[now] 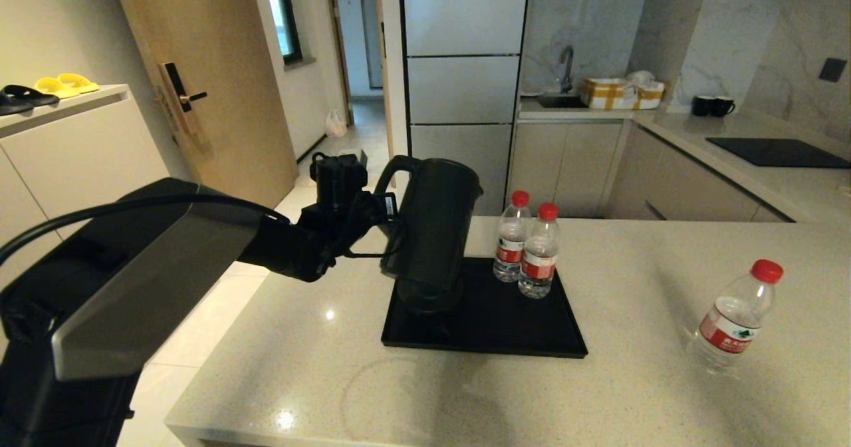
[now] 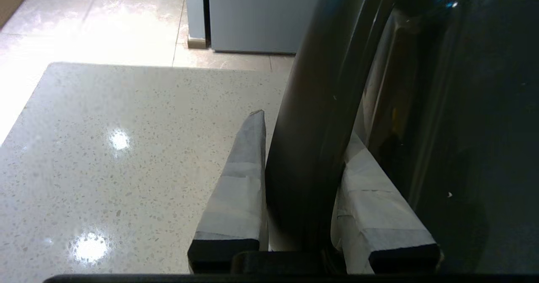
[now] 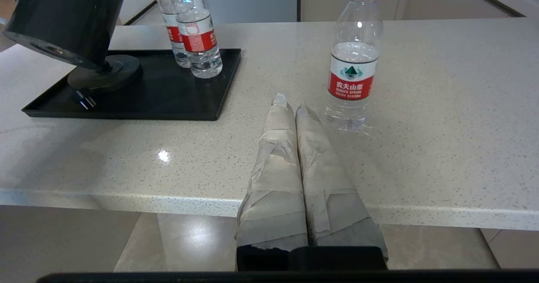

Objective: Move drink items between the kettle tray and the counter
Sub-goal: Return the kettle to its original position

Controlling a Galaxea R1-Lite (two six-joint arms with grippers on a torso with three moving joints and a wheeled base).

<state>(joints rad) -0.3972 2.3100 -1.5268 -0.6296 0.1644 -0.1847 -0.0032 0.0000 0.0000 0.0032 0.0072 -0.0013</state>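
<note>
The kettle (image 1: 432, 234) hangs tilted just above its round base (image 3: 105, 70) on the tray (image 1: 532, 340), and my left gripper (image 2: 301, 165) is clamped on the loop handle (image 2: 311, 140), which runs up and down between the fingers. My right gripper (image 3: 292, 106) is squeezed together holding nothing (near the lone bottle (image 3: 353, 64)). The shiny counter (image 1: 412, 394) has lots of room beside the tray.
</note>
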